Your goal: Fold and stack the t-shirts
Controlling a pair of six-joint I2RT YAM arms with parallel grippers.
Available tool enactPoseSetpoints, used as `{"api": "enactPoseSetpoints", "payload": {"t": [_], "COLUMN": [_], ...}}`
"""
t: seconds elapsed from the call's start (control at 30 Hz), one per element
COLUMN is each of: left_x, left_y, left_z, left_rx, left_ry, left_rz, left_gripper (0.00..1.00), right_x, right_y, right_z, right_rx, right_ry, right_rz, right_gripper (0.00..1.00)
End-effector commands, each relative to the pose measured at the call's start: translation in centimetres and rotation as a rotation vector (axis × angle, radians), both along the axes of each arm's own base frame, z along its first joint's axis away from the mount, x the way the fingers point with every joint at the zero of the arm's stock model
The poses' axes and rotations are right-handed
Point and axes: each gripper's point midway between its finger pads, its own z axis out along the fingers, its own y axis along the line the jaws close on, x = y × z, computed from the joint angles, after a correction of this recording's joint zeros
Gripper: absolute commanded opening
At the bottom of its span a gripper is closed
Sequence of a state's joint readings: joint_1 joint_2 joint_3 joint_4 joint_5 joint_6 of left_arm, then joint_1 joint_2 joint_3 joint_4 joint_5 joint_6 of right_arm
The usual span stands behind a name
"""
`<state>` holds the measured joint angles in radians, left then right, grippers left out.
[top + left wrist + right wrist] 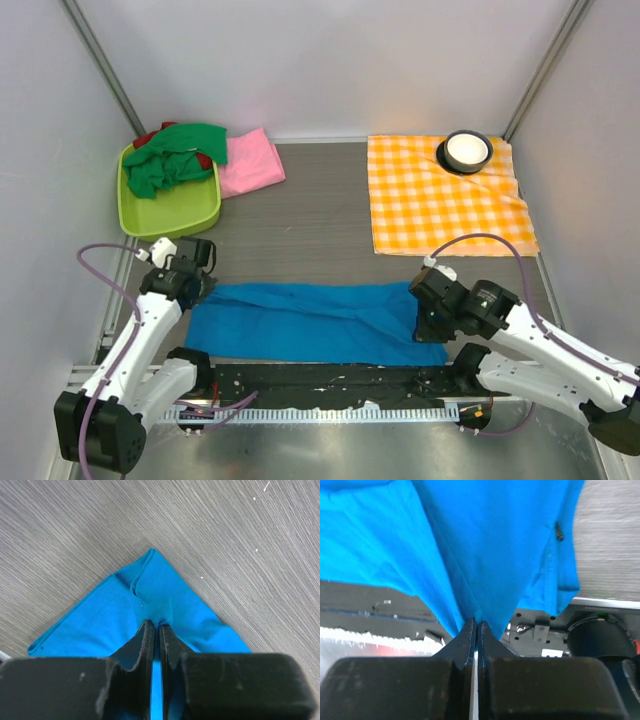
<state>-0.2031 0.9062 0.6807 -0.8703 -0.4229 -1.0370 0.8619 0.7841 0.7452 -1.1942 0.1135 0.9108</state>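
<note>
The bright blue t-shirt (pixel 310 318) lies stretched as a wide band across the near table, between my two grippers. My left gripper (pixel 200 288) is shut on the shirt's far left corner (pixel 150 590), its tips pinching the cloth low over the table. My right gripper (pixel 428 322) is shut on the shirt's right end (pixel 485 555), with cloth hanging from the tips. The green t-shirt (pixel 175 155) is bunched in a lime bin, over the red t-shirt (pixel 146 138), of which only bits show. The pink t-shirt (pixel 250 163) lies beside the bin.
The lime green bin (pixel 170 215) stands at the back left. An orange-and-white checked cloth (pixel 445 195) lies at the back right with a black-rimmed white bowl (pixel 466 150) on it. The black base rail (pixel 330 380) runs along the near edge. Grey walls enclose the sides.
</note>
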Motion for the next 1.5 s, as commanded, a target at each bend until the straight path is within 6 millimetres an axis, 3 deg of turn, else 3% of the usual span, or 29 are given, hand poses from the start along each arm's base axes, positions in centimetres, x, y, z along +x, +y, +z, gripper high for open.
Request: {"api": "enactPoseSetpoints", "payload": {"t": [0.0,0.17,0.23,0.27,0.3,0.37,0.4,0.43,0.57,0.6,0.7,0.8,0.9,1.07,1.47], "left_x": [-0.5,-0.4,-0.2,-0.2,-0.2,-0.4,-0.1,-0.1,1.8,2.7,3.8,4.3,4.5,4.5,4.6], "left_y": [0.1,0.0,-0.3,-0.3,-0.4,-0.6,-0.7,-1.0,-2.8,-3.5,-6.3,-8.8,-10.2,-10.3,-8.3], "left_z": [0.1,0.4,0.3,0.3,0.3,0.4,1.0,1.5,4.5,5.0,4.1,1.8,0.0,-2.3,-6.9], "left_rx": [0.003,0.007,-0.003,-0.006,-0.011,-0.019,-0.022,-0.034,-0.112,-0.135,-0.228,-0.287,-0.274,-0.239,-0.123], "left_ry": [-0.005,0.0,-0.003,-0.001,-0.001,0.013,0.0,-0.011,-0.131,-0.173,-0.147,-0.078,-0.047,0.003,0.128], "left_rz": [-0.011,-0.026,-0.036,-0.037,-0.04,-0.048,-0.052,-0.067,-0.138,-0.164,-0.281,-0.367,-0.403,-0.41,-0.346], "left_gripper": [0.1,0.12,0.16,0.5,0.68,1.0,1.0,1.0,1.0,1.0,1.0,1.0,1.0,1.0,1.0], "right_x": [-2.2,-4.3,-3.5,-3.2,-2.3,-1.3,-0.1,0.4,3.3,3.9,6.1,8.5,10.4,12.9,13.0], "right_y": [2.7,3.6,3.4,3.1,3.2,3.4,3.6,3.8,4.9,5.0,6.1,7.0,7.3,6.4,4.4], "right_z": [0.2,-2.0,-2.1,-1.9,-1.2,-0.2,0.9,1.3,2.5,2.0,1.4,1.3,0.3,-2.9,-7.4], "right_rx": [0.082,0.033,-0.004,-0.026,-0.032,-0.023,-0.015,-0.01,-0.05,-0.093,-0.121,-0.125,-0.129,-0.105,-0.148], "right_ry": [0.094,0.15,0.098,0.073,0.019,-0.036,-0.097,-0.12,-0.245,-0.253,-0.338,-0.419,-0.442,-0.406,-0.323], "right_rz": [0.124,0.178,0.167,0.152,0.135,0.117,0.096,0.09,0.09,0.089,0.064,0.013,-0.052,-0.148,-0.192], "right_gripper": [0.01,0.01,0.23,0.34,0.59,0.81,0.89,0.92,0.95,0.96,0.99,1.0,1.0,1.0,0.99]}}
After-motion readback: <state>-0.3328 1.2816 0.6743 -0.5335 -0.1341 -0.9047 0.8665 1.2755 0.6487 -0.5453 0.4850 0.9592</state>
